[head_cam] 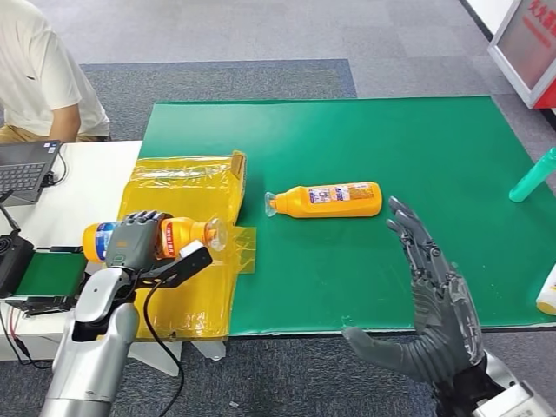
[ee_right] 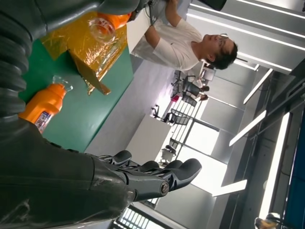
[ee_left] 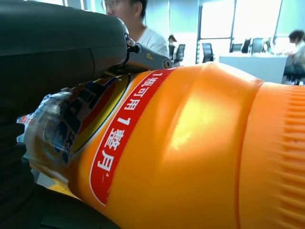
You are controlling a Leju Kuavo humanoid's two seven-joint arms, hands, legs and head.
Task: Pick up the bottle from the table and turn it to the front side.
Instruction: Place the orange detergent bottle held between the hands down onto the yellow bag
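**Left robot hand holds one orange bottle; a second lies on the green mat**

Nearest, the right robot hand (head_cam: 429,291) hovers at the near edge of the green mat (head_cam: 420,156) with its fingers spread and nothing in it; its wrist is cut off by the picture's lower edge. The lying bottle (head_cam: 326,200) is just beyond its fingertips, apart from them.

To the left of the mat, the left robot hand (head_cam: 136,241) is wrapped around the middle of the held bottle (head_cam: 190,233), lifted over the yellow plastic bag (head_cam: 190,187). The fingers hide most of that bottle's label; a blue-labelled end pokes out on the side away from the mat and a clear cap points toward it. In the left wrist view the held bottle (ee_left: 187,143) is so close that only a red strip with white characters and part of a printed label can be read.

Two orange bottles in all. The lying bottle rests on its side near the mat's middle, clear cap pointing toward the bag, label facing up.

At the mat's right edge, a teal object (head_cam: 534,176) and a white-and-yellow object (head_cam: 547,295) are both cut off and hard to identify. Beyond the bag, on the white surface (head_cam: 92,187), sits one laptop (head_cam: 23,169), with one seated person (head_cam: 46,78) behind it, partly out of frame.
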